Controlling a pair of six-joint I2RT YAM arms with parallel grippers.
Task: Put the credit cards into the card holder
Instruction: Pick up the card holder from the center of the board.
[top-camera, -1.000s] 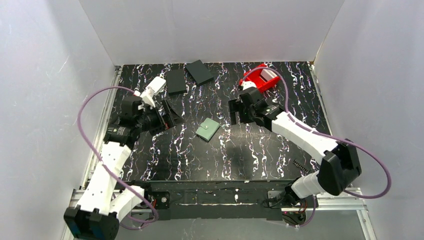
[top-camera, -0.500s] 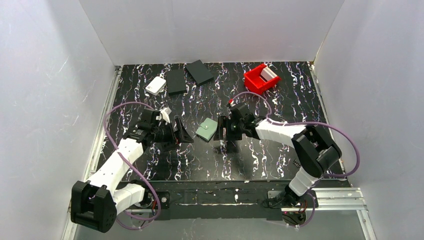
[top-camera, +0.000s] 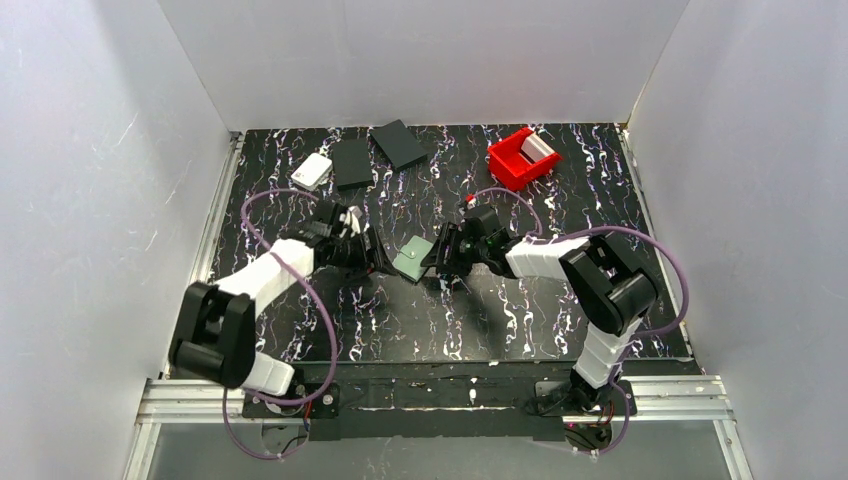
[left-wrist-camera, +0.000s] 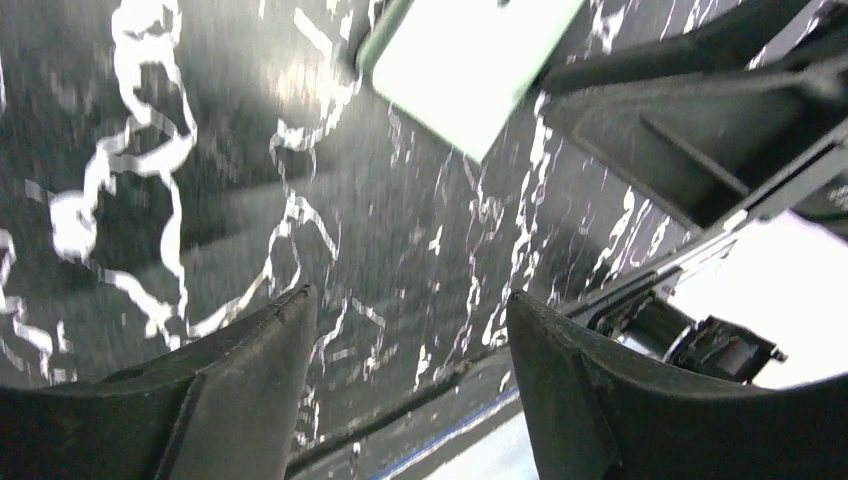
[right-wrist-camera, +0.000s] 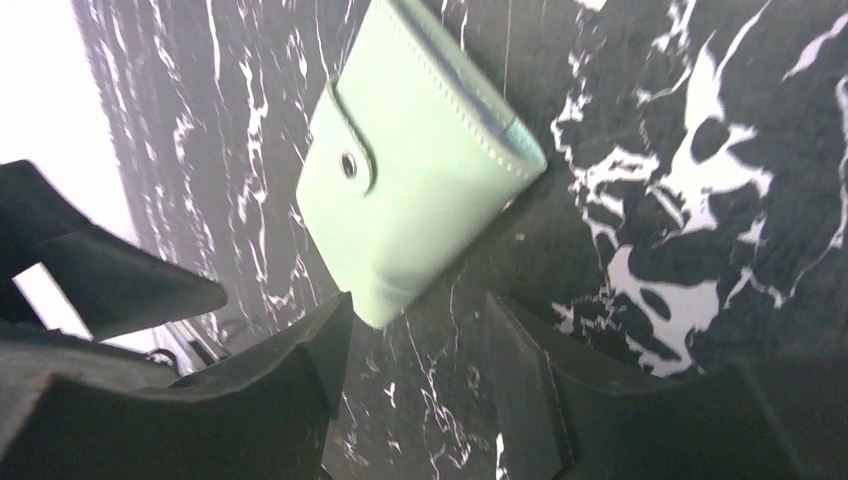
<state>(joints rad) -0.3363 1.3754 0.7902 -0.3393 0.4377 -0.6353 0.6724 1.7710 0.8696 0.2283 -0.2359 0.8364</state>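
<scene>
Tabletop (top-camera: 500, 320): grippers (top-camera: 380, 262) (top-camera: 437, 267) have converged beside card holder (top-camera: 410, 262).

Robot test cell in a lab

Plain white panels (top-camera: 430, 60) box in a black, marble-patterned table (top-camera: 500, 320) on three sides. A left arm (top-camera: 262, 278) and a right arm (top-camera: 545, 255), both white and black, rise from an aluminium rail (top-camera: 190, 398) along the table's near edge.

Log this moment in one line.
wallet: closed, flat on table | left gripper: open, empty, left of wallet | right gripper: open, empty, right of wallet
</scene>
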